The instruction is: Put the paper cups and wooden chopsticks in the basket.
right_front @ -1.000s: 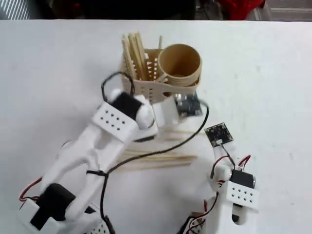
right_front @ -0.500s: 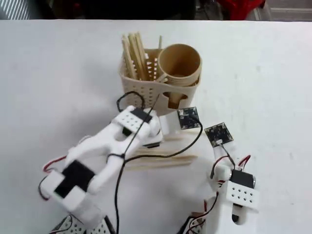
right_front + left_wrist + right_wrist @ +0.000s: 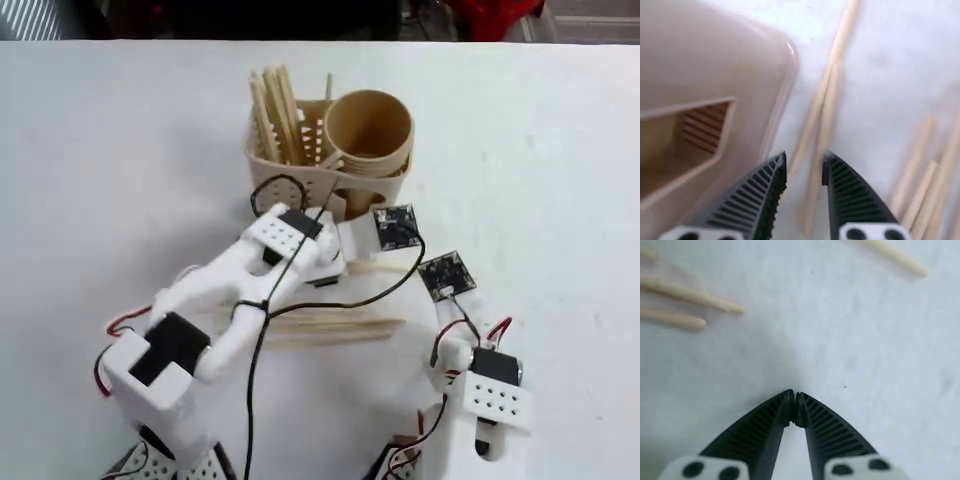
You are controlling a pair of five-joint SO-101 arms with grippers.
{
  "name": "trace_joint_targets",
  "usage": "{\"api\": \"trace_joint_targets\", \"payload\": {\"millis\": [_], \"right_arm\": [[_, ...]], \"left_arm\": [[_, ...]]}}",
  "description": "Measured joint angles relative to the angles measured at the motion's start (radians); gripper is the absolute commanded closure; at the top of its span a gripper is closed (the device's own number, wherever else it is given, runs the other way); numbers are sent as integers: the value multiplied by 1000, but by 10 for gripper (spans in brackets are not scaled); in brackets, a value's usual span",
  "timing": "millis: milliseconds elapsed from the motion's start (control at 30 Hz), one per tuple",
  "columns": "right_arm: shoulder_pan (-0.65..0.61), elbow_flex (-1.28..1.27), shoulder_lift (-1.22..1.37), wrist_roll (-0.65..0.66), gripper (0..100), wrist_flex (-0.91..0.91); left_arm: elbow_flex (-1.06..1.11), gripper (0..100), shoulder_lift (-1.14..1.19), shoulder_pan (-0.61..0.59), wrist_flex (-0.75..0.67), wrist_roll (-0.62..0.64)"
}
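**Q:** What was the state of the left tool (image 3: 804, 165)?

**A:** Released. The jaws stood a narrow gap apart, with nothing between them. Two chopsticks (image 3: 822, 115) lay flat on the worktop (image 3: 880, 75) directly ahead of the tips. The basket (image 3: 715, 75) wall stood just beside one jaw.

**Q:** And the right tool (image 3: 794, 400)?

**A:** Clenched on nothing, tips over bare worktop, well apart from the basket.

**Q:** Where were the task items?

**A:** The cups (image 3: 370, 130) sat nested in the basket, with several chopsticks upright beside them. More chopsticks lay on the worktop under the left arm.

**Q:** What could go wrong from here?

**A:** Three faults appeared likely:
- The narrow gap could straddle one stick only, or push both ahead of the tips.
- The jaw beside the basket could catch the wall during descent and shift or tip the basket.
- Thin sticks lying flat could roll, or pivot out of a grasp taken near one end.
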State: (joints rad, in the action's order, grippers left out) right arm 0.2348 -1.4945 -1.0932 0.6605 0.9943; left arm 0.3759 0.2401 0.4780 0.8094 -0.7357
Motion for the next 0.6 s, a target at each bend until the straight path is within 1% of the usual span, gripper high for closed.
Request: {"api": "trace_joint_targets", "payload": {"millis": [367,500,600], "right_arm": [[-3,0,0,0,981,0],[-3,0,0,0,981,0],[-3,0,0,0,981,0]], "left_arm": [[0,860,0,0,-8,0],[-8,860,37,0,-8,0],[-66,863,74,0,34,0]]}}
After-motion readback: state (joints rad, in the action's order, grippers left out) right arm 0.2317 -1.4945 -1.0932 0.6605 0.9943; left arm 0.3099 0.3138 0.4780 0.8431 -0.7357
